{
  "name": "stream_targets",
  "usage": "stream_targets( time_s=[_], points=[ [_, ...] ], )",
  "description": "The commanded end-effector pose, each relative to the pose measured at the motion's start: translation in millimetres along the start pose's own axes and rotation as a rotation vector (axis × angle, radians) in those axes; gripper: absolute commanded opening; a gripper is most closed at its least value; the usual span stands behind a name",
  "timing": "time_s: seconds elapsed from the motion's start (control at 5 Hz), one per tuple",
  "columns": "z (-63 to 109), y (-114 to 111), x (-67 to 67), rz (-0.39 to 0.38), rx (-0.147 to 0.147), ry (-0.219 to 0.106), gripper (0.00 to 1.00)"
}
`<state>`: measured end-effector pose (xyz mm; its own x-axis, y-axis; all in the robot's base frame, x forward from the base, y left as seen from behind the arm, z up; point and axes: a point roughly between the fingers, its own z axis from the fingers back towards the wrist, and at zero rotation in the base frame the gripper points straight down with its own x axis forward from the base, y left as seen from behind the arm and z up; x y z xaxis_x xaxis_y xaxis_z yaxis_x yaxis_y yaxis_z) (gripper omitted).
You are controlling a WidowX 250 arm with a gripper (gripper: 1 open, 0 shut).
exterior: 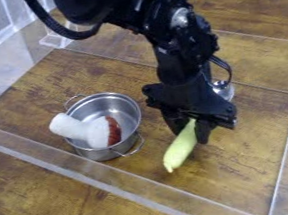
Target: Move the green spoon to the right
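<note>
Your pincer (194,123) points steeply down and is clamped on the spoon (181,149), gripping it near the upper end of its yellow-green handle. The handle slants down and to the left from the fingers, its thick lower end at or just above the bench (66,206); you cannot tell from this view whether it touches. The metal bowl (221,90) of the spoon shows as a shiny patch just behind the pincer, partly hidden by it. The spoon sits just to the right of the pot (106,125), apart from it. The bench is dark brown wood planks, and a clear plastic wall (118,189) runs around the work area, its near edge crossing the foreground and another edge rising at the right. The steel pot holds a white roll (82,127) with a red patch, which leans over the pot's left rim. At the top left a clear stand (58,35) sits on the bench, well away from the spoon. The black arm (135,20) reaches in from the top.
</note>
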<state>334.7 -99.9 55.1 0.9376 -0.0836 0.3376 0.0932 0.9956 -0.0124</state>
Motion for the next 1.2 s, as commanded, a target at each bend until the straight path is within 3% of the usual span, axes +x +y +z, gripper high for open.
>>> stream_targets(
  time_s=[0.0,0.2,0.6,0.8,1.0],
  points=[
    [30.5,-8.3,8.6,-0.040,-0.034,-0.110,0.00],
    [28.5,-7.9,12.6,-0.009,-0.028,-0.097,1.00],
    [8.9,-11.1,15.4,-0.127,-0.082,-0.059,1.00],
    [21.5,-5.1,19.1,-0.059,-0.061,-0.063,1.00],
    [27.9,-3.7,18.9,-0.002,-0.041,-0.048,1.00]
  ],
)
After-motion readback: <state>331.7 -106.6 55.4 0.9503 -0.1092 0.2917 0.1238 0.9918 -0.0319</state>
